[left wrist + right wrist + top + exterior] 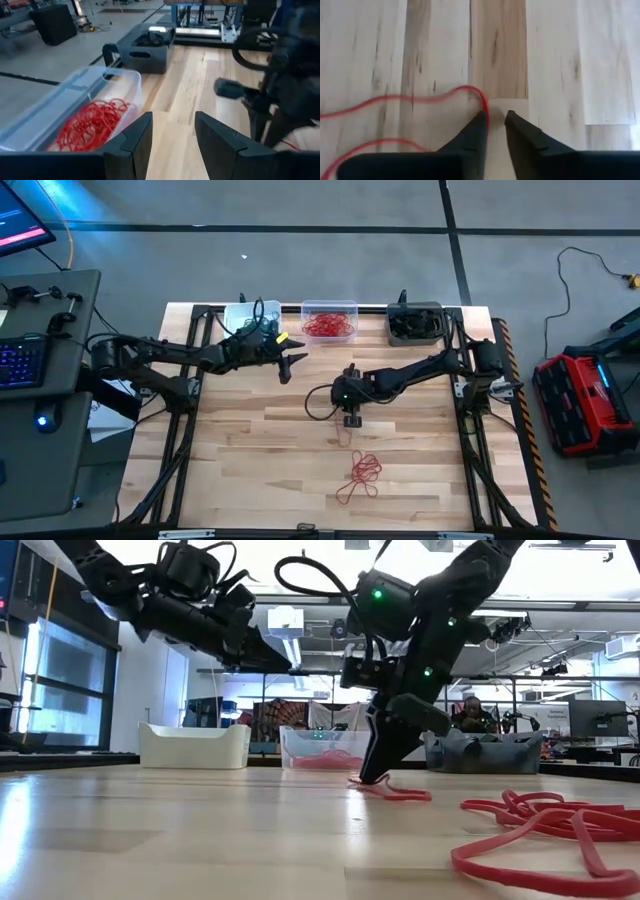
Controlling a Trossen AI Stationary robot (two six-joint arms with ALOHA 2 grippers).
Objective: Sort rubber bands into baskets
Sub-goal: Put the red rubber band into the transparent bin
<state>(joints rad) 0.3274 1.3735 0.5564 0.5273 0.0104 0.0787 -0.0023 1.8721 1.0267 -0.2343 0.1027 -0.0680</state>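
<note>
Right tool pinches down on one red band mid-worktop, red pile near the front edge unsorted, left tool spread.

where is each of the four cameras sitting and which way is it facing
High view: above the table, looking straight down; both arms show, left gripper near the clear basket, right gripper at mid table.
Low view: at table-top height, looking level toward the baskets; both arms come in from above.
Left wrist view: on the left arm, looking past its open fingers at the clear basket and dark grey basket.
Right wrist view: on the right arm, looking down at the table; its fingers flank a red rubber band.
Shared: high and low views both show the loose red bands.
</note>
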